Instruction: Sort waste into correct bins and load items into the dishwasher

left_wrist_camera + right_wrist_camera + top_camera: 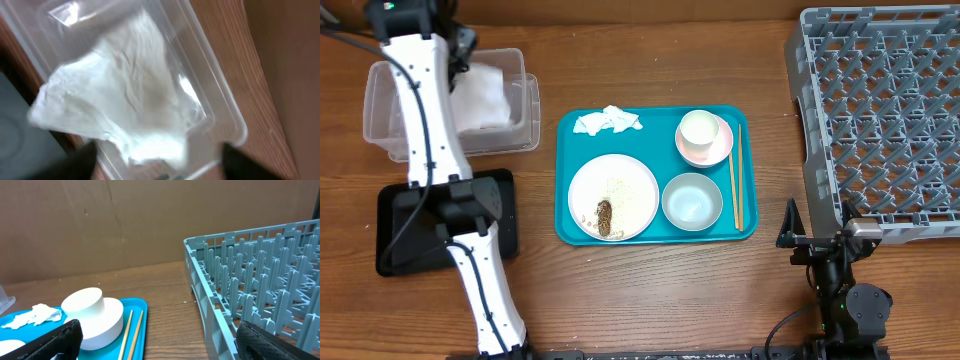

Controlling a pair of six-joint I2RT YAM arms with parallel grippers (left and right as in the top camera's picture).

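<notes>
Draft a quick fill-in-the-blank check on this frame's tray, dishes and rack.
The small white cup stands on a ____ saucer.
The brown food lump lies on the round white ____.
The pair of thin wooden chopsticks lies beside the pale grey-blue ____.
The large grey plastic lattice dish rack holds ____ dishes.
Missing words: pink; plate; bowl; no.

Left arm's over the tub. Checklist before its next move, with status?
1. Left hand open, nothing gripped: ok.
2. Napkin fully inside clear tub: cannot tell; wrist view is blurred and one corner is near the rim.
3. Second napkin on teal tray unobstructed: ok.
4. Right hand open, beside rack, off the tray: ok.
5. Plate ready for rack: not ok; rice and a brown lump are on it.
</notes>
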